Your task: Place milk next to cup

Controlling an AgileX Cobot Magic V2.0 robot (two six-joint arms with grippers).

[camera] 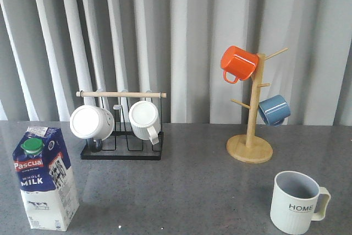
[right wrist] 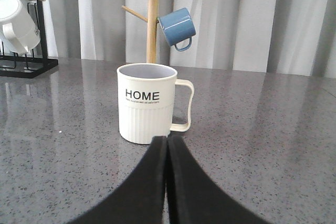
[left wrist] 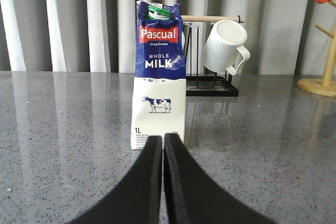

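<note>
The milk [camera: 45, 177], a blue-and-white Pascual carton with a green cap, stands upright at the front left of the grey table; it also shows in the left wrist view [left wrist: 159, 72]. The cup [camera: 296, 202], a pale ribbed mug marked "HOME", stands at the front right, handle to the right; it shows in the right wrist view too [right wrist: 147, 103]. My left gripper [left wrist: 163, 139] is shut and empty, just short of the carton's base. My right gripper [right wrist: 167, 141] is shut and empty, just short of the cup. Neither gripper shows in the front view.
A black rack [camera: 122, 149] with a wooden bar holds two white mugs [camera: 91, 122] [camera: 144, 119] at the back left. A wooden mug tree [camera: 250, 148] at the back right carries an orange mug [camera: 238, 63] and a blue mug [camera: 274, 109]. Grey curtains hang behind.
</note>
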